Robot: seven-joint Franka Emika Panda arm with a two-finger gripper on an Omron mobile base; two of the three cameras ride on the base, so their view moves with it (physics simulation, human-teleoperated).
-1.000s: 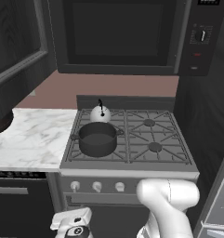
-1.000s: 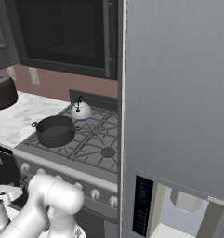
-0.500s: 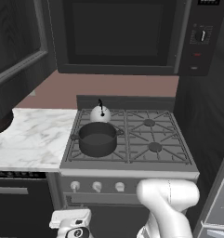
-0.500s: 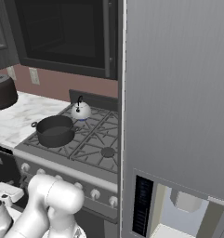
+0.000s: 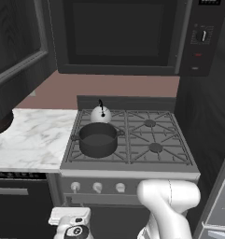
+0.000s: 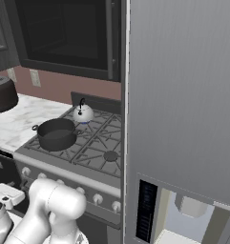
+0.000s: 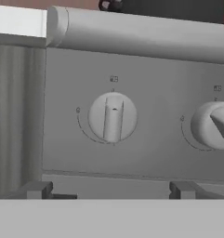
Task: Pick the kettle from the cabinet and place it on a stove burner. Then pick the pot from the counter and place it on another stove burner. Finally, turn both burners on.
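The white-silver kettle [image 5: 101, 115] [image 6: 82, 114] stands on the rear-left stove burner. In front of it, the dark pot [image 5: 98, 139] [image 6: 56, 134] sits on the front-left burner. My gripper [image 7: 111, 190] is low, in front of the stove's front panel, and open with nothing between its fingertips [image 7: 37, 189]. Straight ahead of it is a silver knob [image 7: 112, 116] with its bar upright. A second knob [image 7: 211, 125] to the right has its bar slanted. The hand [image 5: 70, 222] [image 6: 3, 205] hangs below the left knobs [image 5: 75, 186].
The white marble counter [image 5: 30, 140] lies left of the stove, with a dark appliance [image 6: 2, 93] at its far end. A black microwave [image 5: 118, 35] hangs over the cooktop, and a dark cabinet [image 5: 16, 51] is at upper left. A grey refrigerator [image 6: 183, 95] stands on the right.
The hand has turned slightly and levelled in front of the knob panel. Kettle and pot have not moved.
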